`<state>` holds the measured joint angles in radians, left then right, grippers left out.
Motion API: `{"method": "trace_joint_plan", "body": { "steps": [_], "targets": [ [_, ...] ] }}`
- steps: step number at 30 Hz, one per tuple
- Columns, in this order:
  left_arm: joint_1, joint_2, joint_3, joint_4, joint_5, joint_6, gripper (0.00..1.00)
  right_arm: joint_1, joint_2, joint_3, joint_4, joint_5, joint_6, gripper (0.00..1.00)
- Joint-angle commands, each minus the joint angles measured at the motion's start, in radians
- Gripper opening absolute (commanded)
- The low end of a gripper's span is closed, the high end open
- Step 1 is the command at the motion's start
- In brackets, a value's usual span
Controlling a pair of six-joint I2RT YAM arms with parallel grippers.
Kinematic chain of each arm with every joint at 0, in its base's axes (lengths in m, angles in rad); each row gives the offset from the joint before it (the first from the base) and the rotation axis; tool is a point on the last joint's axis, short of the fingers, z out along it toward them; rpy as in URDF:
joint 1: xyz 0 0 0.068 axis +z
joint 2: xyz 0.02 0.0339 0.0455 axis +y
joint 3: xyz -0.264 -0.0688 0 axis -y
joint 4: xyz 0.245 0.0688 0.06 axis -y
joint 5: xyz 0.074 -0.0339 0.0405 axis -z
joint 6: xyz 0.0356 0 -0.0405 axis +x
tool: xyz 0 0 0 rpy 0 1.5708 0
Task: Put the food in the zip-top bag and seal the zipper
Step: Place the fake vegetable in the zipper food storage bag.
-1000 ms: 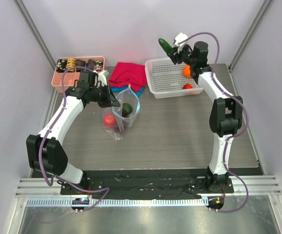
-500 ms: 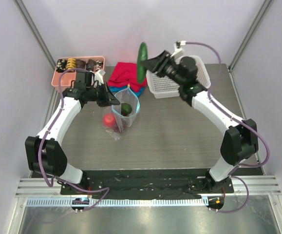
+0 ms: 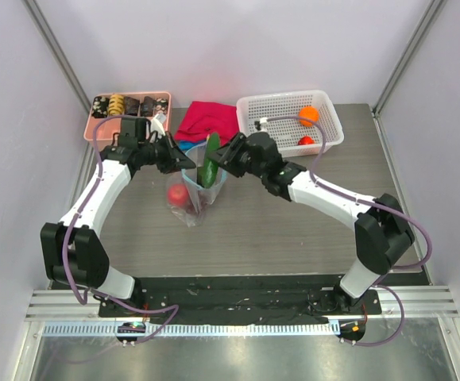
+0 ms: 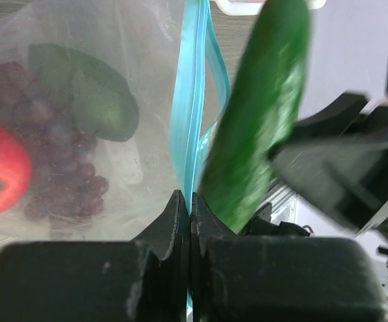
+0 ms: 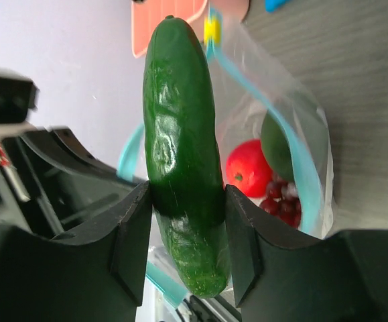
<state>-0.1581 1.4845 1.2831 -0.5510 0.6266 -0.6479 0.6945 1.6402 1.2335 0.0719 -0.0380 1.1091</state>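
Note:
The clear zip-top bag (image 3: 198,194) lies mid-table with its blue zipper (image 3: 222,171) mouth held open. A red tomato (image 3: 177,194), dark grapes (image 4: 66,174) and a green avocado-like piece (image 4: 93,97) are inside. My left gripper (image 3: 183,161) is shut on the left side of the zipper (image 4: 192,134). My right gripper (image 3: 223,157) is shut on the green cucumber (image 3: 210,159), which stands at the bag's mouth; it fills the right wrist view (image 5: 183,174). An orange (image 3: 309,115) and a red pepper (image 3: 306,141) sit in the white basket (image 3: 277,107).
A pink divided tray (image 3: 94,127) of rolled socks stands at the back left. A red cloth (image 3: 210,119) over a blue one lies behind the bag. The white basket is at the back right.
My right arm has swung left and down from the basket, carrying the cucumber to the bag's mouth. My left gripper has stayed on the zipper.

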Motion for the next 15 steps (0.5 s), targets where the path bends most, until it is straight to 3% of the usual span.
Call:
{"method": "trace_joint_plan", "body": {
  "steps": [1,8,12,15],
  "targets": [
    [0.006,-0.035,-0.01,0.079,0.036,-0.033,0.0,0.077,-0.025,-0.015,0.074,0.159,-0.034,0.01],
    [0.008,-0.04,-0.005,0.08,0.036,-0.03,0.0,0.097,0.041,-0.017,0.086,0.159,-0.009,0.01],
    [0.006,-0.039,-0.004,0.072,0.038,-0.018,0.0,0.099,0.084,0.001,0.095,-0.096,0.02,0.01],
    [0.008,-0.049,-0.01,0.071,0.036,-0.009,0.0,0.099,0.119,0.033,0.075,-0.193,0.009,0.01]
  ]
}}
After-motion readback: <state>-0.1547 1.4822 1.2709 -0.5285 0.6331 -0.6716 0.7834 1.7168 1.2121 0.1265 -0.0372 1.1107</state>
